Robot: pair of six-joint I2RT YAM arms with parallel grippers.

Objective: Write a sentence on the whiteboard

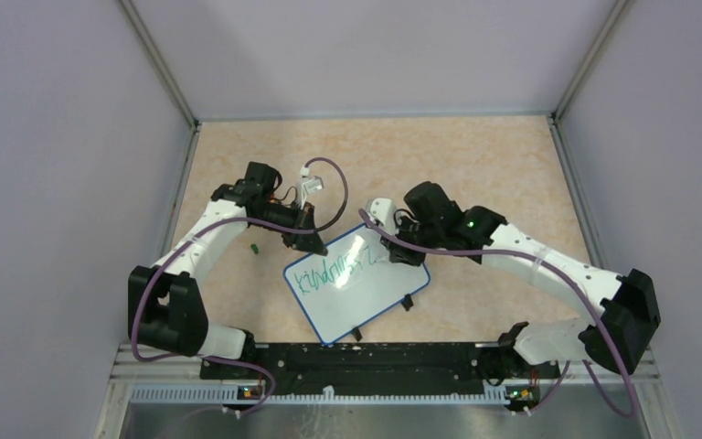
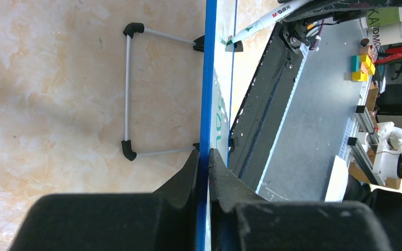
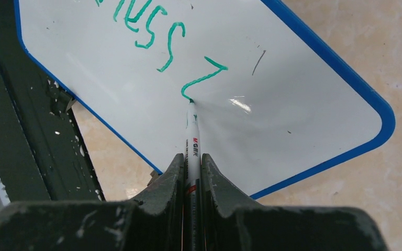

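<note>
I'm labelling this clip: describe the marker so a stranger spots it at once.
Find the blue-rimmed whiteboard on the table. Over its right end, the right gripper pinches a slim white marker, green tip touching the board after the green writing.

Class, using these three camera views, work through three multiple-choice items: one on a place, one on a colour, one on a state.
1. Where is the tip of the white marker pen?
A) on the white face of the blue-rimmed rectangular whiteboard
B) in the air
C) on the blue rim

2. What colour is the handwritten script?
A) red
B) green
C) black

3. The black left gripper is:
A) open
B) shut on the whiteboard's edge
C) holding the pen

Answers:
1 A, the tip touches the end of a stroke.
2 B, the letters are green.
3 B, its fingers pinch the blue rim.
</note>
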